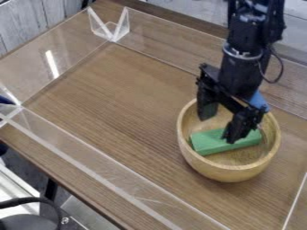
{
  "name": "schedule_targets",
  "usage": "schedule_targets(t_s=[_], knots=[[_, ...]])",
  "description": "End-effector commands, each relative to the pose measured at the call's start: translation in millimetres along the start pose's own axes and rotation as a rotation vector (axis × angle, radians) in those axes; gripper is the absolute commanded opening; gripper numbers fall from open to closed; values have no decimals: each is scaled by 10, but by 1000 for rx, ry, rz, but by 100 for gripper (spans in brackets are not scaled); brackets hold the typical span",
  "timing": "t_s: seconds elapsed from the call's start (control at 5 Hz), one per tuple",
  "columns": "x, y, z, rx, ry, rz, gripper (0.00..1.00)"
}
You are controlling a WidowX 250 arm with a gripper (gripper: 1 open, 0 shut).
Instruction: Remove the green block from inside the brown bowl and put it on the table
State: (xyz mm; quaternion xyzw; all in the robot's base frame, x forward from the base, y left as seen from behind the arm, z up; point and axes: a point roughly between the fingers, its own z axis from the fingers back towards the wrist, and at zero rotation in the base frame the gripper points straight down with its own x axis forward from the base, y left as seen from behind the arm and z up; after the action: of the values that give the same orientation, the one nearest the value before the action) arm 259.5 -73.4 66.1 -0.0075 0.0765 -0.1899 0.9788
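The green block (211,142) lies flat inside the brown bowl (224,167), which rests on the table (108,99) at the right. My gripper (227,117) has come down over the bowl with its black fingers (207,101) spread open. The fingertips straddle the block's middle, one near the bowl's back rim, the other over the block's right part, which it hides. Nothing is held between the fingers.
Low clear acrylic walls (72,148) edge the tabletop at the front left and along the back. A clear V-shaped acrylic piece (109,27) stands at the back left corner. Bare wood lies left of the bowl.
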Motion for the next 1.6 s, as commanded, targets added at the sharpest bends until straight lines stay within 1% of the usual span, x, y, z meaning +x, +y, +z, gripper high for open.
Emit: schedule_targets(t_s=[0.0,0.2,0.4,0.6,1.4], knots=[[87,-43,19,6,-37,-40,100],[123,-77,-86,9,-33,-76,100],[148,-106,-189,16,-38,-118,100],[182,-96,-270,19,-39,-132,100],[167,-72,-149,43,-98,-138,100]])
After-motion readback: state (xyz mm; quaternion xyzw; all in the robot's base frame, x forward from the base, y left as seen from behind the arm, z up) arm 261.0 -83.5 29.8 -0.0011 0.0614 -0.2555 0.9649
